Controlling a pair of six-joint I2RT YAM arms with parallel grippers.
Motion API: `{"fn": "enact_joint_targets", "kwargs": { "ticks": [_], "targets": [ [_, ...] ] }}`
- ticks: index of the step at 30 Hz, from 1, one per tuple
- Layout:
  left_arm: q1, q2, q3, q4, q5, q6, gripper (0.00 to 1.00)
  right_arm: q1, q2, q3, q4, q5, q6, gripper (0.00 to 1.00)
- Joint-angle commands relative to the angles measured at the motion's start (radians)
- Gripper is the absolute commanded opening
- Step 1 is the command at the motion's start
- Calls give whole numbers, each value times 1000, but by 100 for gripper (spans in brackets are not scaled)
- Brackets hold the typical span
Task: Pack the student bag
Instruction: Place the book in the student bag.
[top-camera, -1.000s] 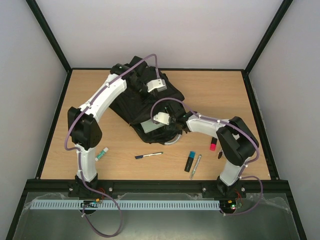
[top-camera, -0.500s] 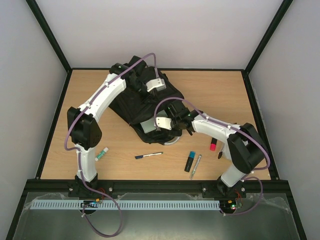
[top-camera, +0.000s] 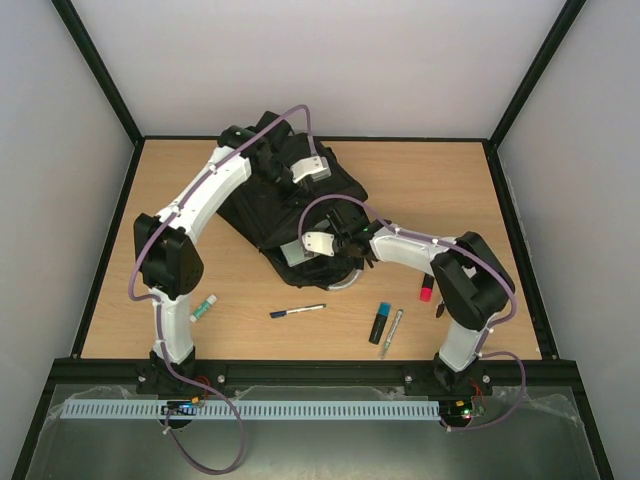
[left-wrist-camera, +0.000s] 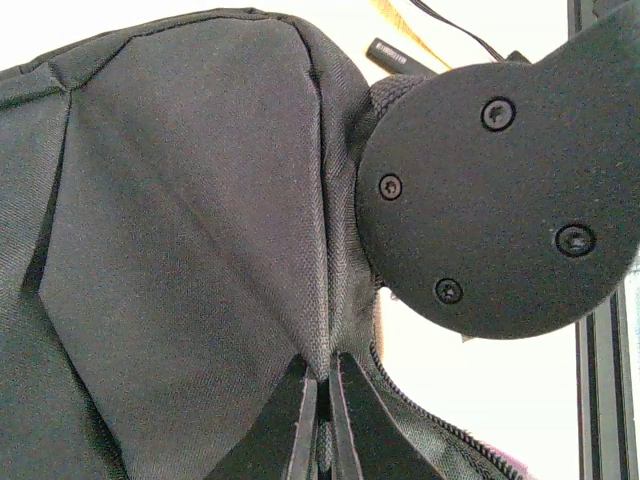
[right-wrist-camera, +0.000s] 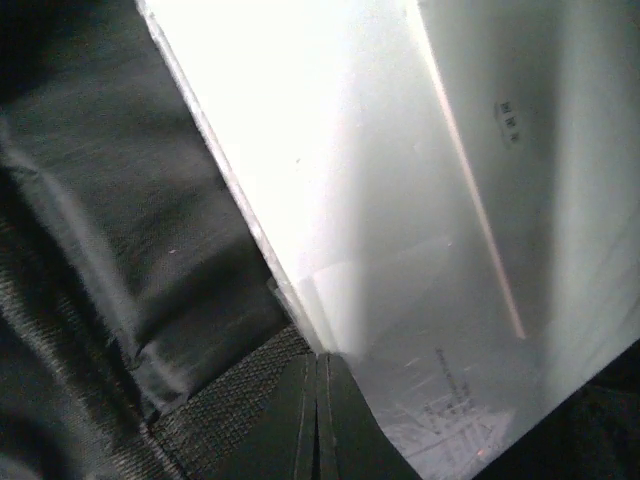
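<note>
The student bag is a large black backpack lying at the back middle of the table. My left gripper is at its middle and is shut on a fold of its fabric; the seam runs between the fingertips, beside the zip. My right gripper is at the bag's near opening, shut, its tips touching the edge of a flat grey-white sheet-like item that lies partly inside the bag. That item also shows from above.
On the table near the front lie a pen, a blue-black highlighter, a silver pen, a pink marker and a green-white glue stick. A pale loop handle sticks out below the bag. A black round plate crowds the left wrist view.
My right gripper has gone from open to shut at the bag's opening, its wrist lifting a little and settling back. The left arm has held still.
</note>
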Motion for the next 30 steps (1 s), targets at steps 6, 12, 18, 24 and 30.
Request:
{"fn": "enact_joint_targets", "kwargs": {
  "ticks": [6,12,18,24,30],
  "targets": [
    [15,-2,72,-11,110,22,2,4,111,-2,297,138,-26,1],
    [17,8,91,-10,120,22,2,2,161,28,366,182,-24,1],
    [17,9,92,-7,130,18,2,2,175,10,471,243,78,1],
    [19,10,94,-6,136,15,2,4,207,33,446,254,153,5],
    [27,14,93,-4,142,12,2,3,174,64,338,224,222,8]
  ]
}}
